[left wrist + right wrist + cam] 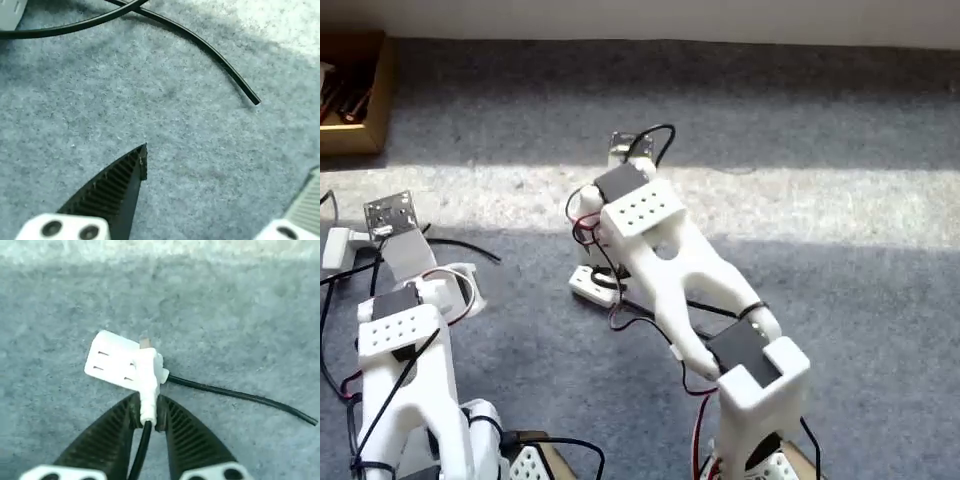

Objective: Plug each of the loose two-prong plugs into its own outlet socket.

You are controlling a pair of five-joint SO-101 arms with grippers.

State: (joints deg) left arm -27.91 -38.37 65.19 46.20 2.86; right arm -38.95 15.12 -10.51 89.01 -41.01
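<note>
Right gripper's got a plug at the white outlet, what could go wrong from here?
The plug lies crooked across the outlet block, one prong showing past its edge, so pushing may miss the slots or bend the prong. Nothing pins the outlet block to the carpet, so it may slide away.

The rough, matt grey carpet-like table cloth (240, 305) contrasts with the smooth, faintly glossy white plastic outlet block (107, 362) and white plastic two-prong plug (149, 382), its prong (145, 343) possibly dull metal, and the right gripper's (147, 412) ribbed matt black plastic fingers (107, 440).
</note>
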